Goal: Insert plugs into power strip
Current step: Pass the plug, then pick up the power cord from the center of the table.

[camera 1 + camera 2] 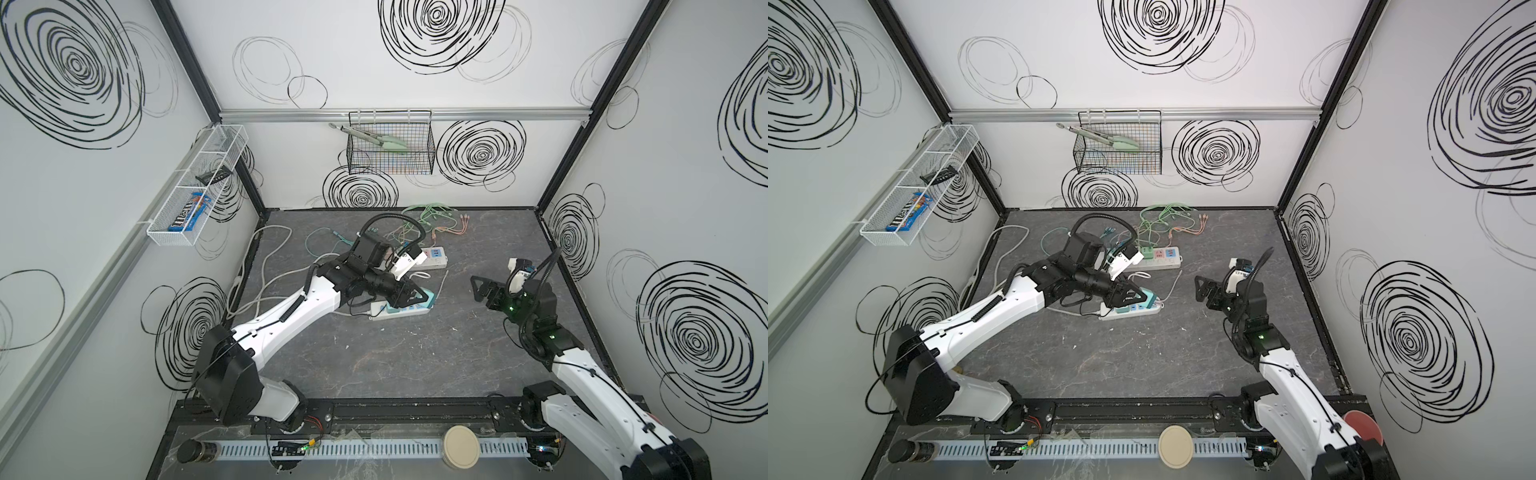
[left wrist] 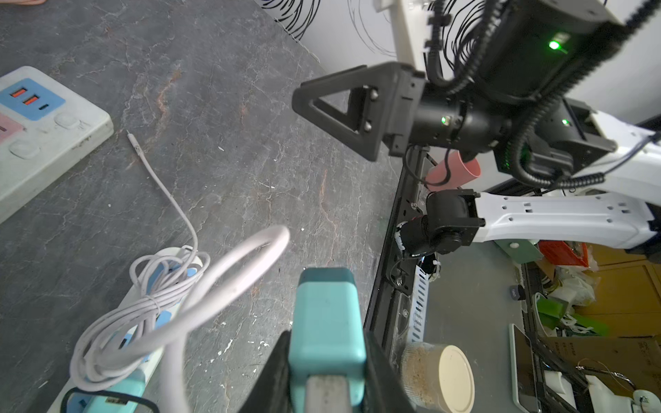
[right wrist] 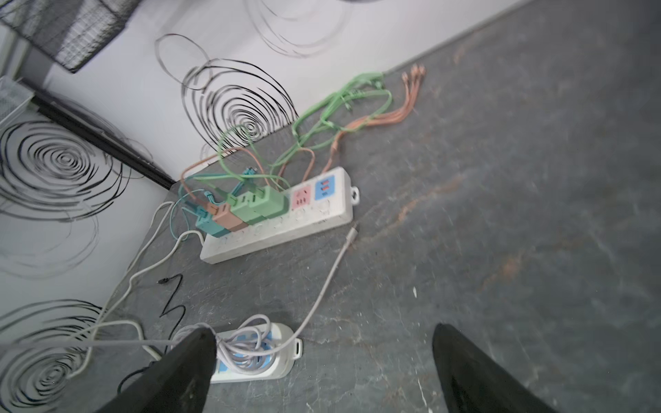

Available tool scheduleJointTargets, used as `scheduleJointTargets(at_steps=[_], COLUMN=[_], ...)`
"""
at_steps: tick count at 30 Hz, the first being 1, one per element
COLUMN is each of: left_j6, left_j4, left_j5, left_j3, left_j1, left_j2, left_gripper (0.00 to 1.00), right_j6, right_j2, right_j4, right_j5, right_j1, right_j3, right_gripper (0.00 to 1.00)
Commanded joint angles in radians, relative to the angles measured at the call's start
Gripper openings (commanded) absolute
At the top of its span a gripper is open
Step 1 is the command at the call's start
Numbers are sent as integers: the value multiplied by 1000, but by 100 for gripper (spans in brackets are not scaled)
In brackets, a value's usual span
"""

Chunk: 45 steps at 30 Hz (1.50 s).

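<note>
Step, judging by both top views: plug in hand, not seated yet. Clamped in left gripper: teal plug, just above near strip, at its end toward right gripper. That one hangs well clear of near strip, jaws wide, empty.

Left wrist: teal plug pinched tight between both fingers, prongs hidden, so alignment unknown. White coil lies across near strip, covering sockets.

Right wrist: fingers spread, nothing between. Beyond near strip, far strip carries four plugs in a row, one pink socket free beside them. Likely target is near strip. Next move needs prongs turned down, squared, then a straight push. Bare table on the right-gripper side of near strip gives swing room. Opposite side is wall and loose cables, a snag risk.
</note>
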Motion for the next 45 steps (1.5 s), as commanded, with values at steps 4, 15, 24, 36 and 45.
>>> scheduleJointTargets(at_steps=[4, 15, 24, 36, 45], left_j6=[44, 50, 51, 59, 72], left_j4=[17, 29, 29, 31, 17], left_j5=[33, 78, 88, 94, 89], left_j3=[-20, -19, -31, -48, -48], left_j1=[-7, -16, -21, -27, -27], left_j2=[-29, -23, -30, -36, -36], left_gripper=[0, 0, 0, 0, 0], right_j6=[469, 805, 884, 848, 857], right_j2=[170, 307, 450, 609, 720], right_j4=[-21, 159, 235, 338, 419], right_j5=[-223, -150, -112, -57, -51], right_j1=[-7, 181, 277, 305, 310], right_j3=[38, -18, 27, 86, 119], right_gripper=[97, 99, 73, 63, 59])
